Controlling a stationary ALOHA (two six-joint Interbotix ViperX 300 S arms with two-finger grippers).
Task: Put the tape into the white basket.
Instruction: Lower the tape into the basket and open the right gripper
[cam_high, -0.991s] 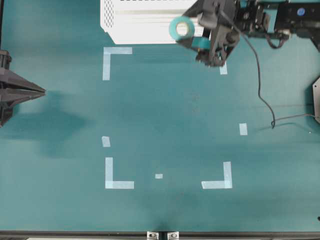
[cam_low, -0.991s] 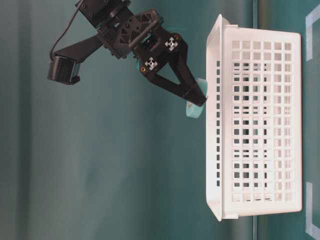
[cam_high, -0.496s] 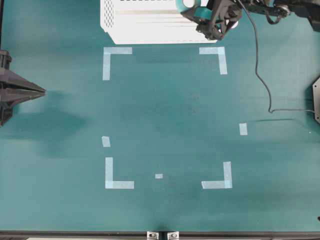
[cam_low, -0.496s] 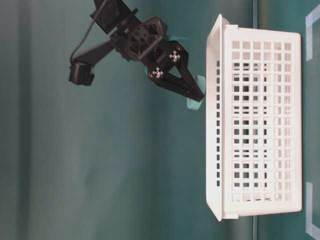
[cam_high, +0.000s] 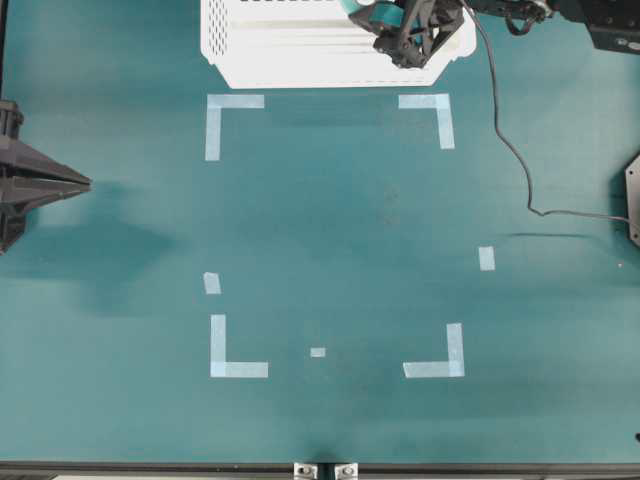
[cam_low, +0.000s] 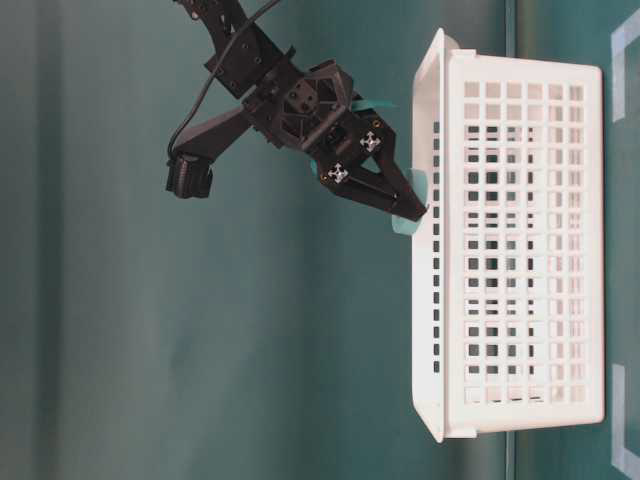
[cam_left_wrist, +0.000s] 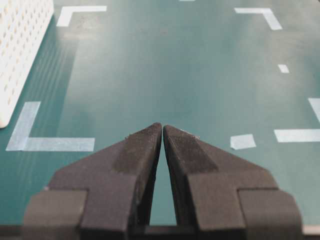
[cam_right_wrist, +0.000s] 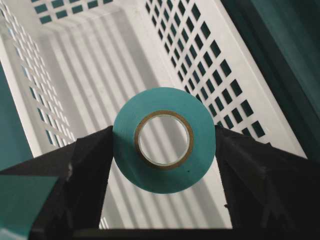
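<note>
The right claw pinches the tape, a turquoise ring with a tan core, between its fingers above the white basket; the left claw is pressed together.

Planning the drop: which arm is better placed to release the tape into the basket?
Right. Its pincer grips the tape over the white basket. The left pincer is shut, away from it.
</note>
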